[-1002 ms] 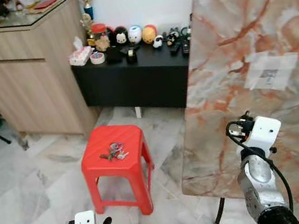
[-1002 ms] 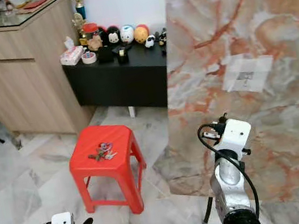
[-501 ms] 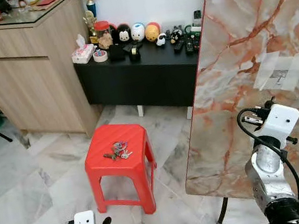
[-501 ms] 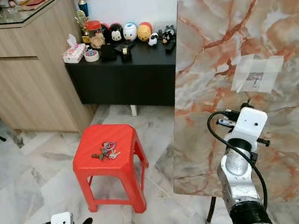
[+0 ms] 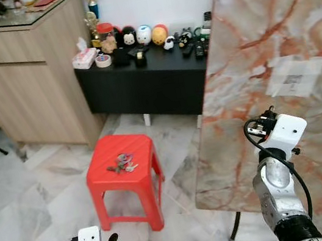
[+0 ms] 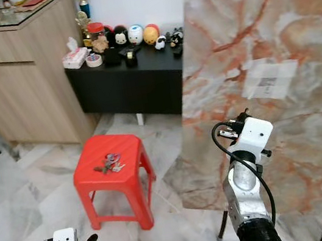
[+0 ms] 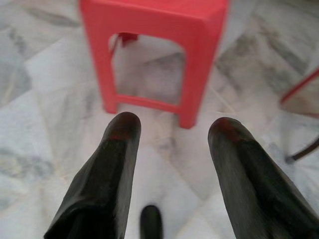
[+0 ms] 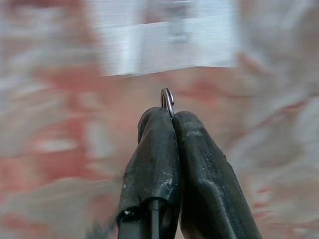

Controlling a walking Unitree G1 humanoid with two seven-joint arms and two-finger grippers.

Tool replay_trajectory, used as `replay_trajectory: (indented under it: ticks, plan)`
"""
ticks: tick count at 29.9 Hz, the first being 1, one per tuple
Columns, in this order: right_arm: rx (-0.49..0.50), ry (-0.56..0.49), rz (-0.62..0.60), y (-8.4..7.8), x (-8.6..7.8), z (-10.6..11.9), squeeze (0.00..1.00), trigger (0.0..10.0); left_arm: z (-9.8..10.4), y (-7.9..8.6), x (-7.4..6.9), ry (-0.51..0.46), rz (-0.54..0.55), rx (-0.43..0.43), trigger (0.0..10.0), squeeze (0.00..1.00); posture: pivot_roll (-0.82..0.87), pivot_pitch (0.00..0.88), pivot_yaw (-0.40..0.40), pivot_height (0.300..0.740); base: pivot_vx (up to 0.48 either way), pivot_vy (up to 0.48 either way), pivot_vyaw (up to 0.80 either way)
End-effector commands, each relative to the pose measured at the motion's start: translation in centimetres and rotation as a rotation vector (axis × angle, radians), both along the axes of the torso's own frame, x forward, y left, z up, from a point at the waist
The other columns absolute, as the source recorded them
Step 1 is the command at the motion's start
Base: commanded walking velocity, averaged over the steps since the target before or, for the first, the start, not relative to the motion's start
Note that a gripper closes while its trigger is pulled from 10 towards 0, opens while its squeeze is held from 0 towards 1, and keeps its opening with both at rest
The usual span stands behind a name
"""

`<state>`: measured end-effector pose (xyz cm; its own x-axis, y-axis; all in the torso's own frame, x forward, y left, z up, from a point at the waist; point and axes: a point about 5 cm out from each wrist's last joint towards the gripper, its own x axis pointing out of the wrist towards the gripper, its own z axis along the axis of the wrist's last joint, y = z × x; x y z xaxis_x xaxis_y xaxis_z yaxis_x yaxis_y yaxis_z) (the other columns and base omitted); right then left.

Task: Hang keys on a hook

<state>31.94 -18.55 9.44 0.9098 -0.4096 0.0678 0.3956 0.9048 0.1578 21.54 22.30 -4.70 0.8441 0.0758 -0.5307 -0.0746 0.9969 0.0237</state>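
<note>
A tall marble-patterned board (image 5: pixel 271 40) stands on my right. A small hook (image 5: pixel 293 80) sits on it in a patch of white tape (image 8: pixel 164 45). My right gripper (image 8: pixel 172 117) is raised in front of the board, a little below the tape. It is shut on a thin metal hook that sticks out past its fingertips. Its white wrist camera (image 5: pixel 286 130) hides the fingers in the eye views. A bunch of keys (image 5: pixel 121 162) lies on the red plastic stool (image 5: pixel 134 146). Low on my left, my left gripper (image 7: pixel 174 127) hangs open, facing the stool's legs.
A black low cabinet (image 5: pixel 143 86) with figurines and remotes stands against the far wall. A wooden sideboard (image 5: pixel 23 75) is at the back left. The floor is pale marble tile (image 5: pixel 27 205). The board's dark legs (image 5: pixel 236 228) stand on the floor by my right arm.
The whole picture has swayed sideways and back, so the camera moved. My right gripper stays raised below the taped hook, and the left arm still hangs low.
</note>
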Motion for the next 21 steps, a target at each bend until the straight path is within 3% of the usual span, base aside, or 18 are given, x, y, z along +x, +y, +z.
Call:
replay_trajectory:
  ticks: [1, 12, 21]
  plan:
    - [0.007, -0.009, 0.002, -0.32, 0.16, 0.35, 0.00, 10.0, 0.00, -0.20, 0.02, -0.002, -0.014, 0.006, 10.0, 0.00, 0.07, 0.001, -0.060, 0.740, 0.000, -0.356, 0.00]
    - [0.009, -0.005, 0.009, -0.19, 0.07, 0.19, 0.00, 10.0, -0.10, -0.15, -0.12, 0.003, -0.001, -0.002, 10.0, 0.00, 0.07, 0.003, -0.062, 0.740, 0.000, -0.032, 0.00]
    - [-0.059, -0.028, -0.024, -0.50, -0.07, 0.83, 0.00, 10.0, -0.02, -0.11, -0.02, -0.002, -0.002, -0.001, 10.0, 0.00, 0.07, 0.004, -0.061, 0.740, 0.000, 0.000, 0.00]
